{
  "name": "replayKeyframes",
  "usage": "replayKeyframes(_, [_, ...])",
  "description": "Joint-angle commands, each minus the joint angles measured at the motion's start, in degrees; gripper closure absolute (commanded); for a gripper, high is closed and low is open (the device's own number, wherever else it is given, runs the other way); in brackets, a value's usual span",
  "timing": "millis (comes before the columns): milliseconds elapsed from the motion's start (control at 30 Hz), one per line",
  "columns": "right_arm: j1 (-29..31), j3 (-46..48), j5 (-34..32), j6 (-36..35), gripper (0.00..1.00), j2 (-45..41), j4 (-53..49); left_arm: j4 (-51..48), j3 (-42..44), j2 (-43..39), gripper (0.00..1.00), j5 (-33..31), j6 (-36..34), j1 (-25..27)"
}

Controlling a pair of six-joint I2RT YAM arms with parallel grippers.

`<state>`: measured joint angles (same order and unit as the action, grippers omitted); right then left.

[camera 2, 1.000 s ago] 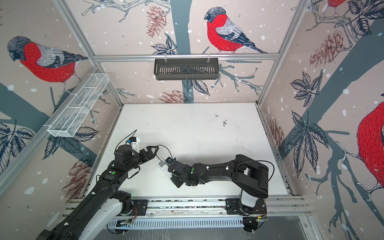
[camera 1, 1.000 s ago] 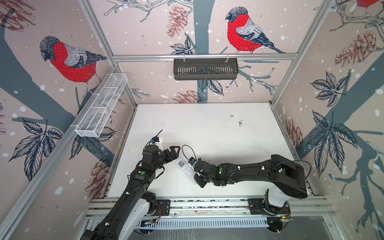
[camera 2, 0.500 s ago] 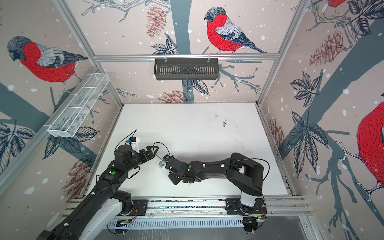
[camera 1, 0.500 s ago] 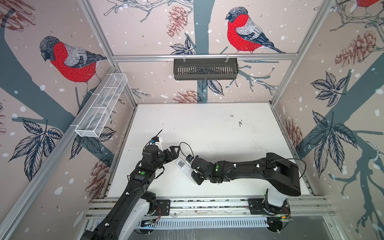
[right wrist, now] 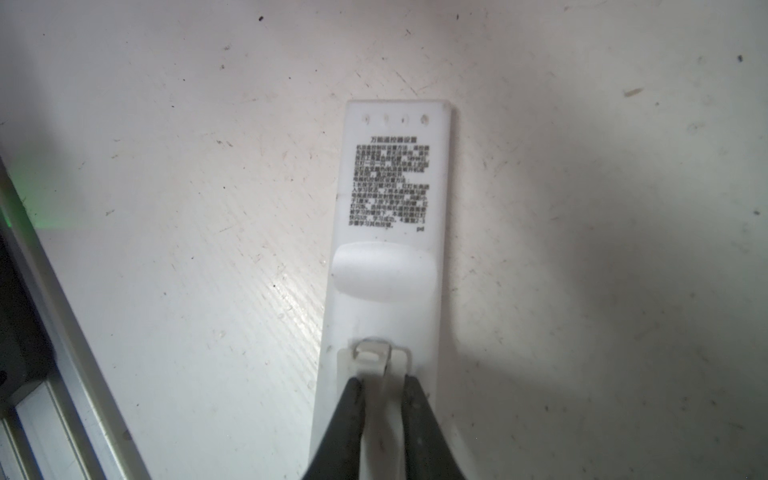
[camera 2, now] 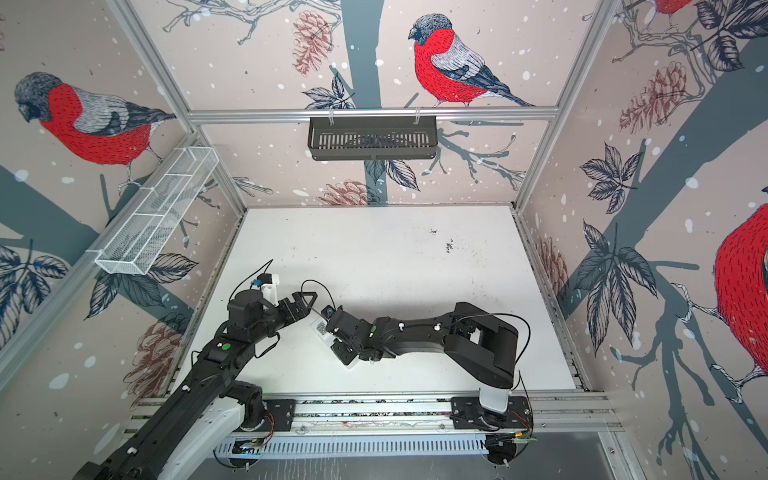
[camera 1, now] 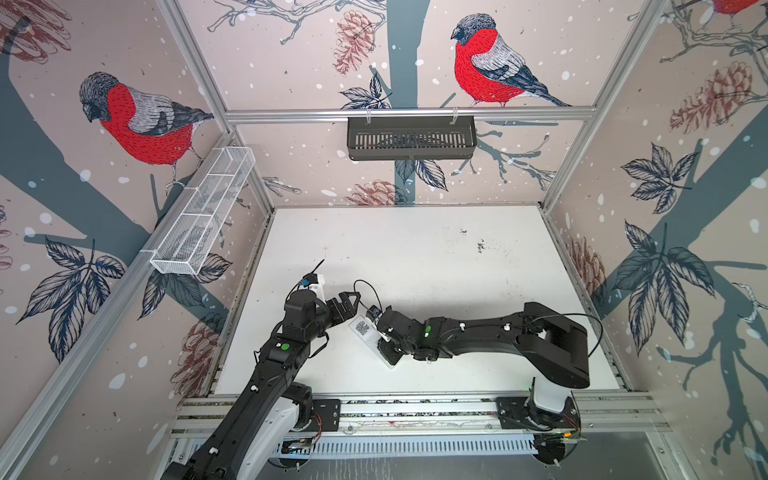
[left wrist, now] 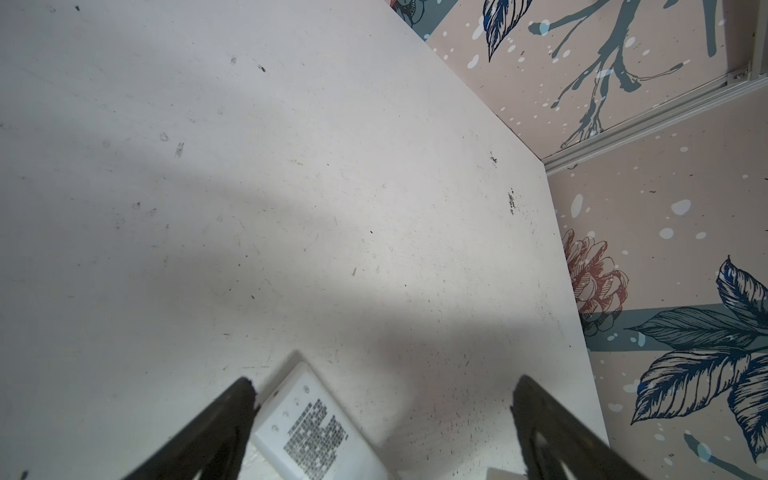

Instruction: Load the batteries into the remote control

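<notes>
Remote control (right wrist: pixel 390 249) lies flat on the white tabletop (camera 1: pixel 415 257), back side up, near the front edge and a little left of the middle in both top views, set at a slant with its labelled end toward the left arm. A block of black printed text (right wrist: pixel 388 187) covers that end of the remote control, and an oval hollow (right wrist: pixel 384 270) sits below the text. A battery cover with a latch tab is set in the plain part of the back. The right tool (right wrist: pixel 384 380) reaches across the middle and stands low over the remote; its jaws are drawn narrow, closed in at the battery cover, by its latch. The left tool (left wrist: pixel 384 384) stands spread wide, holding nothing, just beside the labelled end. In the left wrist view one of its fingers (left wrist: pixel 237 399) overlaps the remote's corner, but whether it touches cannot be told. A black basket (camera 1: pixel 411 137) hangs on the back wall.
</notes>
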<state>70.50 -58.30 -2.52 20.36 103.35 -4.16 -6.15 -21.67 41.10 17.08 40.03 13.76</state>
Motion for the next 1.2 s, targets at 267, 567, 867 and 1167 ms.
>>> replayKeyframes(267, [1.87, 5.82, 1.63, 1.27, 0.80, -3.94, -4.51, 7.22, 2.11, 0.84, 0.04, 10.73, -0.91, 0.20])
replayKeyframes(567, [2.49, 6.83, 2.32, 1.55, 0.80, -5.85, -5.46, 10.56, 6.22, 0.31, 0.08, 13.00, 3.34, 6.02])
replayKeyframes(867, [2.38, 7.58, 2.54, 1.29, 0.80, -6.13, -5.28, 14.96, 10.44, 0.41, 0.24, 15.65, 6.54, 8.42])
replayKeyframes(1167, [1.58, 7.69, 1.91, 1.79, 0.80, -6.83, -4.33, 18.43, 12.22, 3.01, 0.48, 19.00, 8.92, 9.44])
